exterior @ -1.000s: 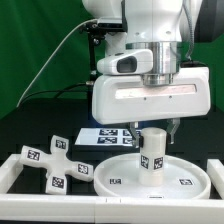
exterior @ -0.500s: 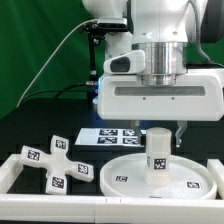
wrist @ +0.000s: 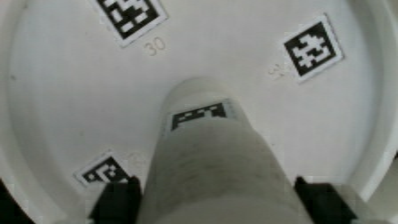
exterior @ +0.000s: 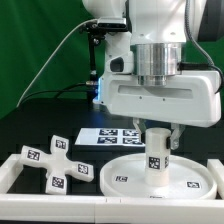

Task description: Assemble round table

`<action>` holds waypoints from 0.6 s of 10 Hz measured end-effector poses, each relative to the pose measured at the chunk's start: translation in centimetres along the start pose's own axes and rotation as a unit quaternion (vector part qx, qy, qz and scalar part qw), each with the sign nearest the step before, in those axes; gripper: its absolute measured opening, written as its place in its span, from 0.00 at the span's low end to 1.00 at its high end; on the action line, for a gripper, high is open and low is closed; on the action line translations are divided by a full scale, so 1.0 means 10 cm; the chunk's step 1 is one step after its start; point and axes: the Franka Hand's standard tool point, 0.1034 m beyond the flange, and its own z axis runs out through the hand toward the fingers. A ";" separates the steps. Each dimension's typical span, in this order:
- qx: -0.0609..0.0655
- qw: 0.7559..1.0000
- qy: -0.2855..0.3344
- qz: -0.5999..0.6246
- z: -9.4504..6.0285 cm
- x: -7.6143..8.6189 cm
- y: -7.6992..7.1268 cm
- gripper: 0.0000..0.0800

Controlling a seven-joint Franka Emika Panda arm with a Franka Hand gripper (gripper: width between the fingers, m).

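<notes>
Since a second ago the arm has kept the cylinder (exterior: pixel 156 160) nearly in place, upright over the middle of the disc (exterior: pixel 112 178), likely to join there; the foot (exterior: pixel 48 160) waits aside on the worktop (exterior: pixel 30 120). In the wrist view the tool (wrist: pixel 217 200) pinches the cylinder, keeping it plumb.

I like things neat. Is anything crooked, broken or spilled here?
Nothing stands out. The thick cylinder stands upright in the gripper, at the middle of the round disc, and the cross-shaped foot lies whole at the exterior view's left. No cracks or spills show.
</notes>
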 end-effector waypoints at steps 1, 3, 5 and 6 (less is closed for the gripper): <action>0.002 0.998 -0.004 0.057 0.00 0.00 0.00 0.51; 0.009 0.985 -0.015 0.169 0.00 0.00 0.01 0.51; 0.016 0.960 -0.028 0.277 0.00 -0.02 0.00 0.51; 0.018 0.947 -0.029 0.319 0.00 -0.02 0.00 0.51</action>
